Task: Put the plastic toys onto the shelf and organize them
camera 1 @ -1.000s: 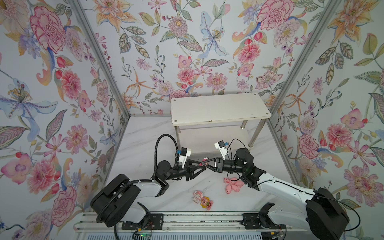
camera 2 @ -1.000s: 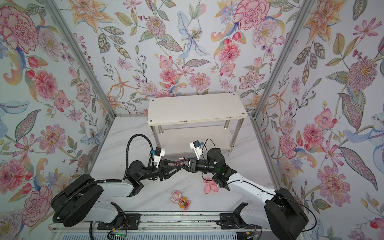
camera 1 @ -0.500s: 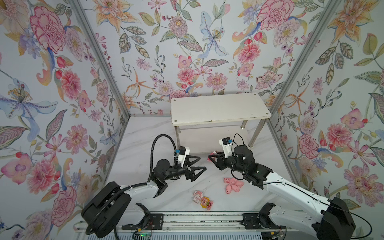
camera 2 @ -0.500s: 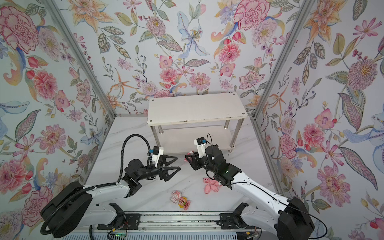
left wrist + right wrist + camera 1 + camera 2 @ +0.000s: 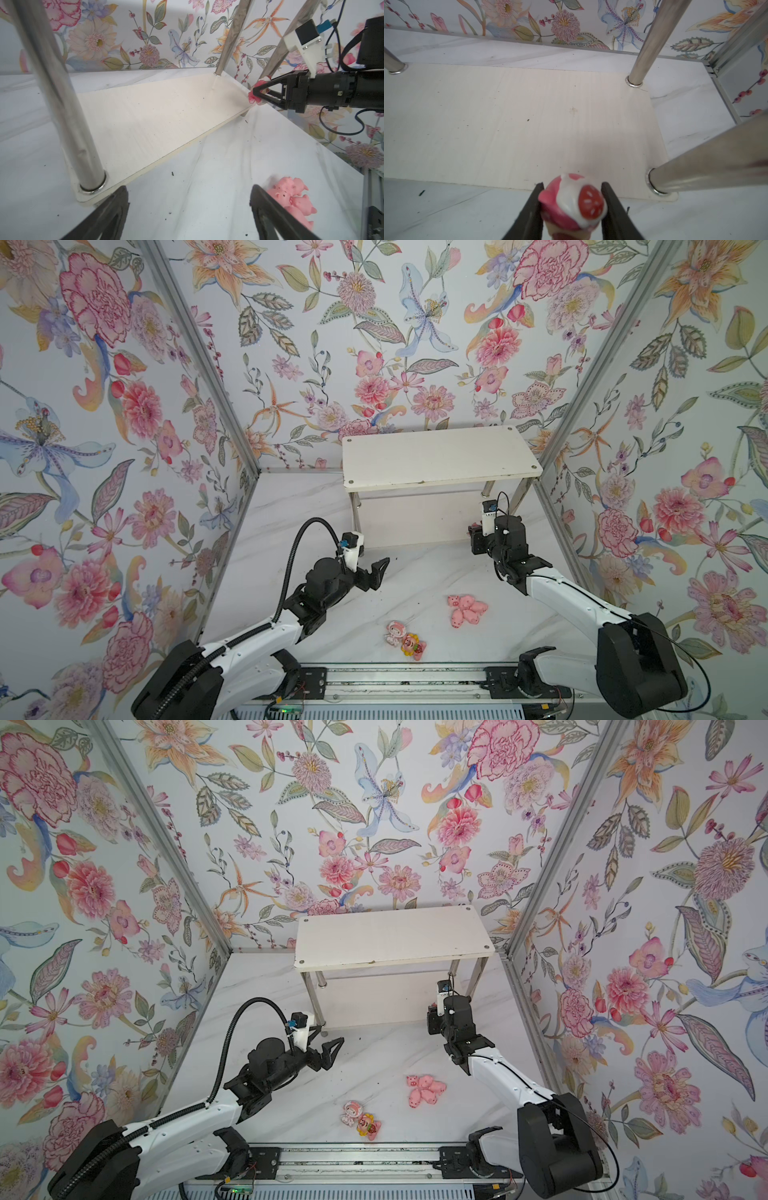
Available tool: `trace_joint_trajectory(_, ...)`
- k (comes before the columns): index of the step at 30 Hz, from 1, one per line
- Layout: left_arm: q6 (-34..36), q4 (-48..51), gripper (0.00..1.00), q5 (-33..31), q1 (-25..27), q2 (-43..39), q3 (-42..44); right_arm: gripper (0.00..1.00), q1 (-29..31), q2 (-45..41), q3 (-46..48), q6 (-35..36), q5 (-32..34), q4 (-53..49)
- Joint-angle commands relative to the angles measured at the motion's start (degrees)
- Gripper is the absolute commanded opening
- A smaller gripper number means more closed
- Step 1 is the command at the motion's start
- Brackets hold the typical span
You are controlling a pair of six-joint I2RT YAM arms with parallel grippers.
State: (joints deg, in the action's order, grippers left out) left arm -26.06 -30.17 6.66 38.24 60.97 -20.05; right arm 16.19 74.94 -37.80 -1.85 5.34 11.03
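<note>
Pink bear (image 5: 566, 207) clamped between the right gripper (image 5: 572, 186) fingers at the near right corner of the shelf (image 5: 436, 456), by its lower board (image 5: 508, 124); left gripper (image 5: 188, 188) gapes wide, empty, near the left front leg (image 5: 68, 116); pigs (image 5: 465, 610), white-pink toy (image 5: 392, 630) and sunflower toy (image 5: 411, 645) lie on the marble table (image 5: 415, 572).

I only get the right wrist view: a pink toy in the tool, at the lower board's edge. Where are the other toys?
Observer: A heap of pigs lies on the table, in front of the shelf.
Operator: Any more?
Observer: A white-pink toy and a yellow toy lie touching, nearer the rail.
Operator: And the left tool?
Observer: The left tool is open and empty, to the left of the pigs.
</note>
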Motion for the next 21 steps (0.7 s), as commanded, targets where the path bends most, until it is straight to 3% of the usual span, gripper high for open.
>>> trace_joint_trajectory(1, 2.1, 2.8, 0.93, -5.5, -0.4, 1.6, -2.1, 0.12, -1.6, 3.8, -2.0, 2.9, -2.4, 4.0)
trace_joint_trajectory(10, 1.8, -1.8, 0.86, -3.3, -5.6, 8.1, -4.0, 0.12, -4.6, 11.7, -6.9, 1.8, -4.5, 3.7)
trace_joint_trajectory(21, 3.2, -7.9, 0.83, -1.4, -12.0, 18.2, -9.5, 0.13, -4.4, 14.6, -10.6, -2.0, 0.1, 1.4)
